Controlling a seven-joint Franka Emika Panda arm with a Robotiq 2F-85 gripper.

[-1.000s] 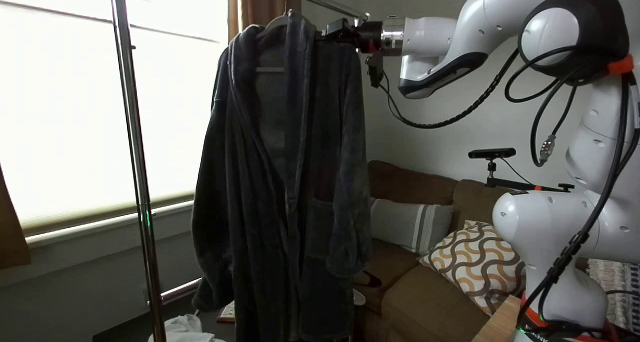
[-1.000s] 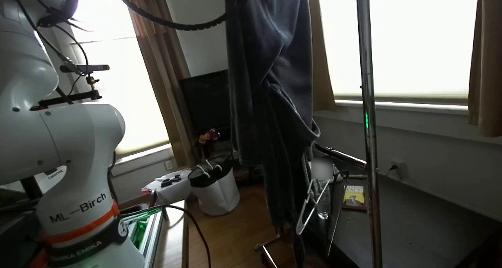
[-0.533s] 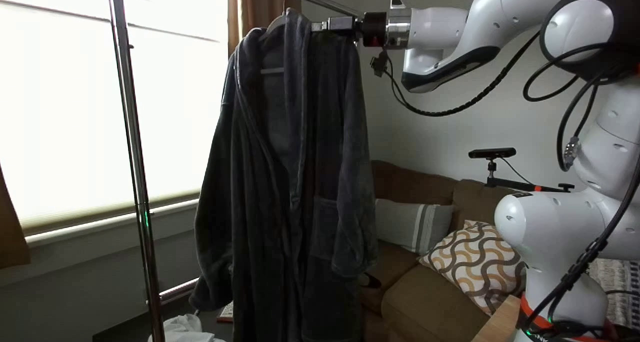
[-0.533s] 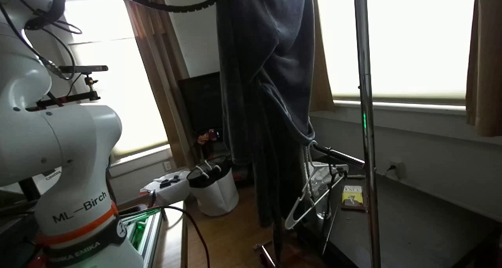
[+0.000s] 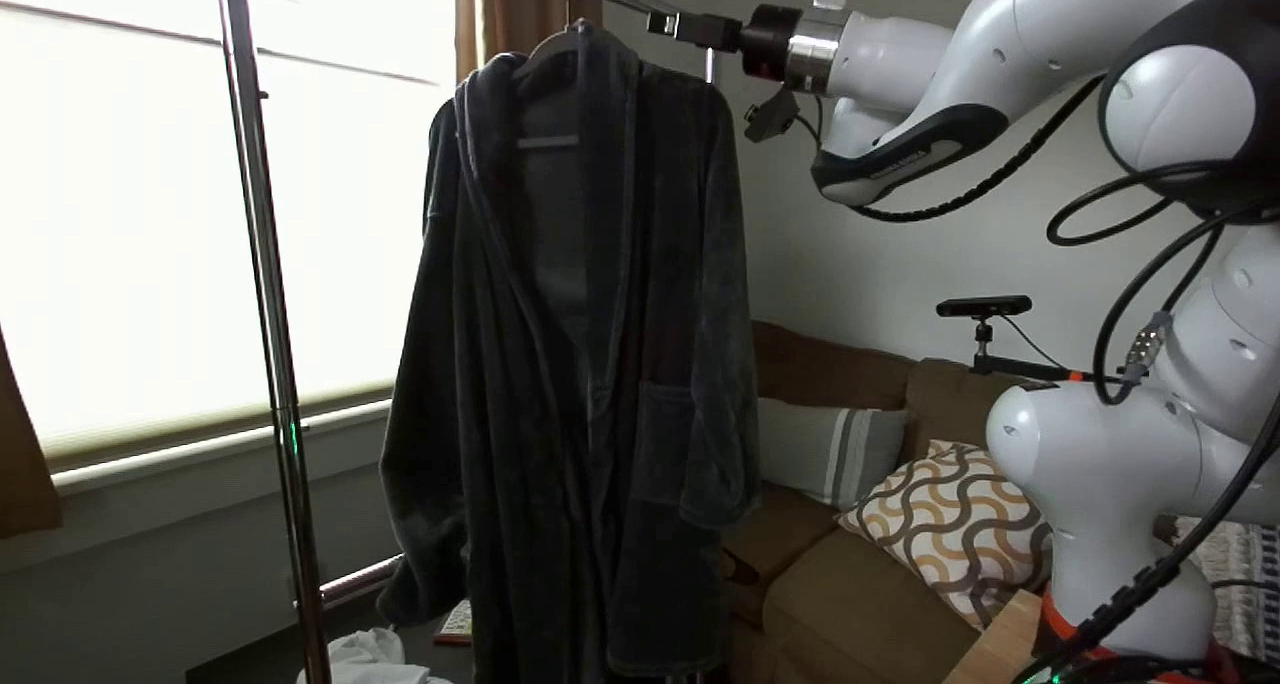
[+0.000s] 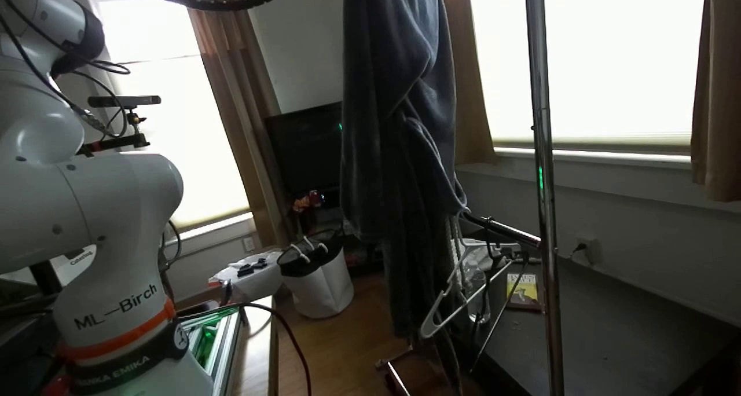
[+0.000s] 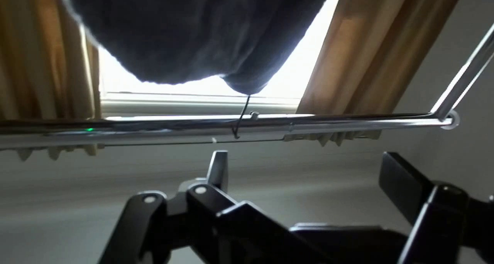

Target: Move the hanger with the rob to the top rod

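While hanger (image 5: 548, 143) and robe (image 5: 580, 384) hang on the top rod (image 7: 193, 129), the gripper (image 7: 308, 172) gapes nearby.

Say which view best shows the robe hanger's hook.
The wrist view: the hook shows clearly, crossing the top rod. In an exterior view a thin piece shows above the robe; in an exterior view with the white bin it is out of frame.

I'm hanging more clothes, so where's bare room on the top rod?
The top rod is bare between hook and corner joint, and from hook to the wrist view's left edge. Crowded: by the hook, with the robe and open gripper.
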